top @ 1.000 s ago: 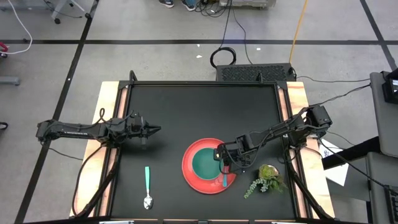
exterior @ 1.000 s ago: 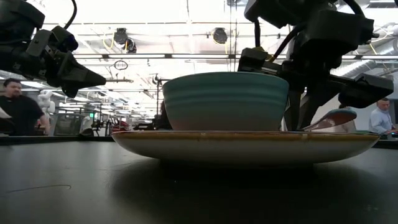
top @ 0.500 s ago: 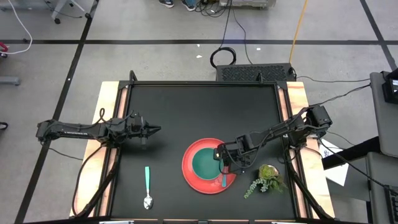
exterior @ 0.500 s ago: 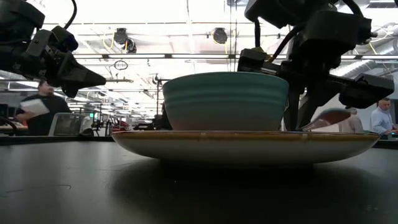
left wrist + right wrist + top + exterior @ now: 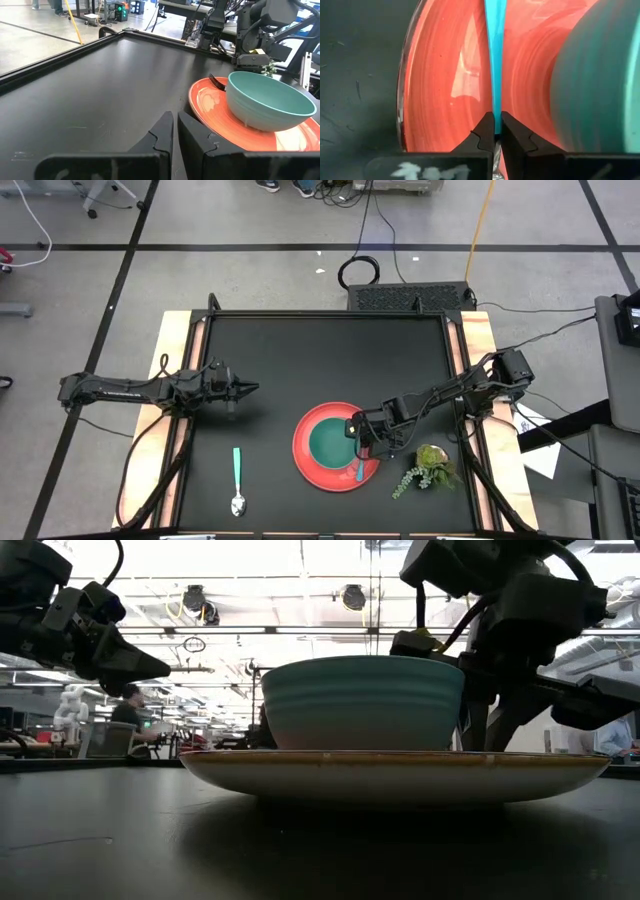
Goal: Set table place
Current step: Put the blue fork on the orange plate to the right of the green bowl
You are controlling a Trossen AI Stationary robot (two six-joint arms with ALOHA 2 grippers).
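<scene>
The red plate [image 5: 303, 457] sits near the middle of the black table [image 5: 300, 350], with the green bowl [image 5: 328, 442] standing on it. The fork lies on the plate to the right of the bowl. Its tines [image 5: 216, 81] are on the far side and its teal handle [image 5: 359, 471] points to the near edge. My right gripper [image 5: 360, 448] is shut on that handle. The teal-handled spoon [image 5: 237, 480] lies flat on the table to the left of the plate. My left gripper [image 5: 252, 389] hovers shut and holding nothing at the table's left. My right gripper pinches the fork's teal handle [image 5: 495, 107] between its two fingertips [image 5: 485, 131], toward its tine-side end. The fingers slant down from the far right. The handle runs on past them over the plate's right part toward the near edge. The tines lie on the plate.
A leafy green sprig [image 5: 428, 465] lies on the table just right of the plate, under my right arm. Pale wooden strips [image 5: 178, 380] run along both side edges. People move about in the room beyond the table.
My right gripper has sunk slightly with the fork. The handle's near end showed above the plate's rim in the low view a second ago and is now hidden behind it. The gripper stays shut on the handle.
</scene>
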